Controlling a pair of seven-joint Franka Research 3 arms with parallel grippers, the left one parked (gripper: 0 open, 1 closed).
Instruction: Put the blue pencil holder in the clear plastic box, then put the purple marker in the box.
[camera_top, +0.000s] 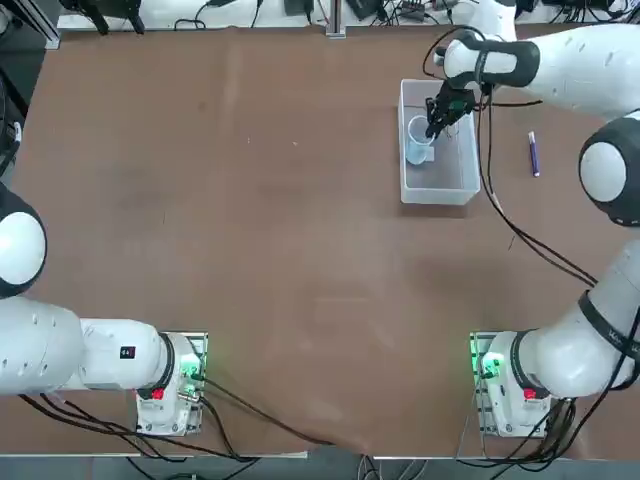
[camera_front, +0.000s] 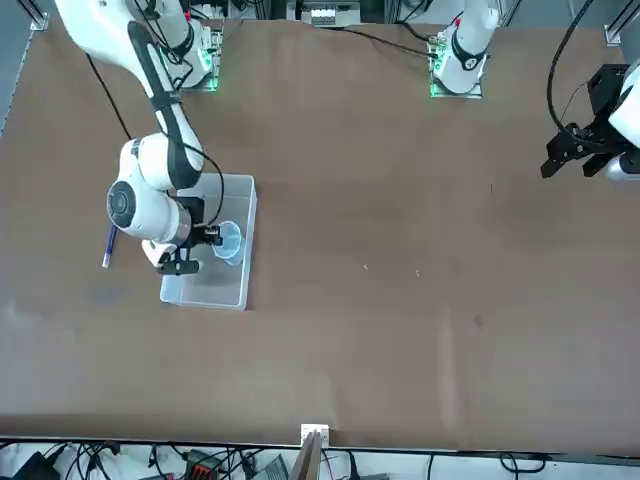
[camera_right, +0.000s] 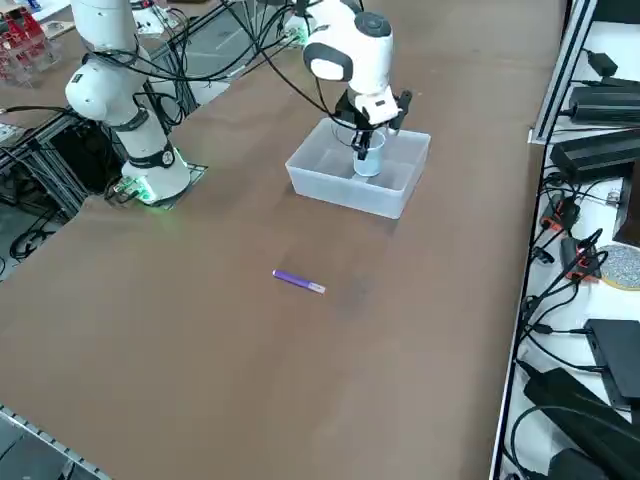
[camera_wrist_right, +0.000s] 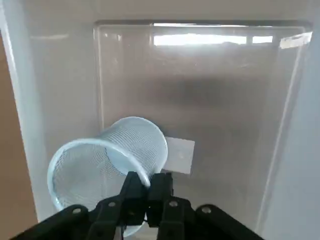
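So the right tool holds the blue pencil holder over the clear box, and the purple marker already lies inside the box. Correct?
Not quite. The purple marker is not in the clear box; the right side view shows it lying on the table outside it. The rest stands: the right tool is shut on the blue pencil holder over the box.

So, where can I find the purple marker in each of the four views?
Top view: the purple marker lies on the table, right of the clear plastic box.
Front view: it lies left of the box, beside the arm.
Right side view: it lies alone, nearer the camera than the box.
Right wrist view: not in it.
Shared landmark: the clear plastic box.
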